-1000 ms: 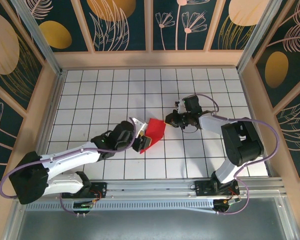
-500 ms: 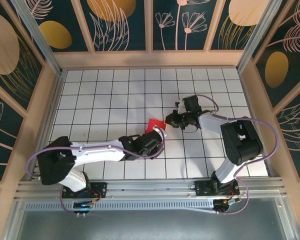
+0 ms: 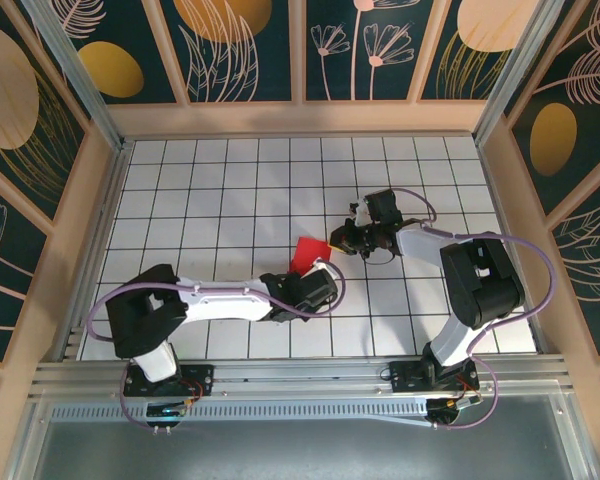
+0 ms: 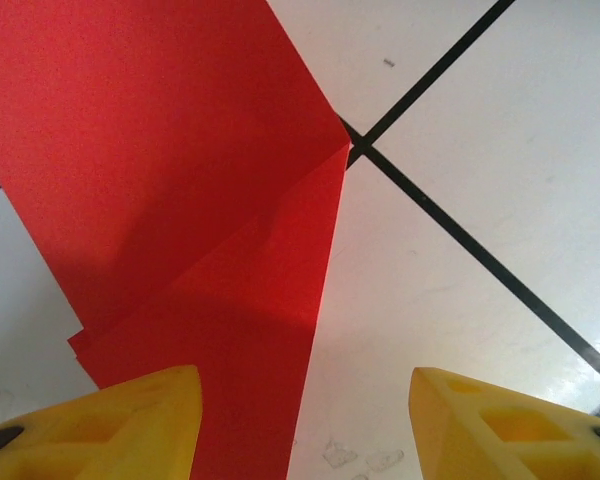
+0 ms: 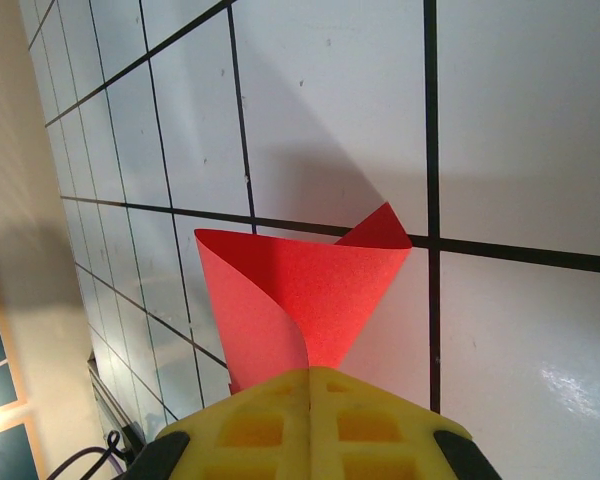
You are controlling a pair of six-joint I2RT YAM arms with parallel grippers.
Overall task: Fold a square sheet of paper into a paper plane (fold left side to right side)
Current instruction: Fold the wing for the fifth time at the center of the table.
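Observation:
The square sheet of paper (image 3: 307,251) lies red and folded over on the white grid, mid-table. My right gripper (image 3: 334,240) is shut on its right edge; in the right wrist view the paper (image 5: 300,290) curls up in a loop from the shut gripper (image 5: 310,385). My left gripper (image 3: 313,272) hovers over the sheet's near part, covering it from above. In the left wrist view the left gripper (image 4: 300,430) is open. Its left fingertip (image 4: 100,425) is over the layered red paper (image 4: 180,200), and the right fingertip (image 4: 510,425) is over bare tile.
The white gridded table (image 3: 200,190) is boxed in by wooden walls (image 3: 300,118) at the back and both sides. A metal rail (image 3: 300,375) runs along the near edge by the arm bases. The left arm stretches low across the front tiles.
The left arm swung right and its gripper came over the paper's near part. The left gripper now covers that part, so less red shows. The right gripper stayed put.

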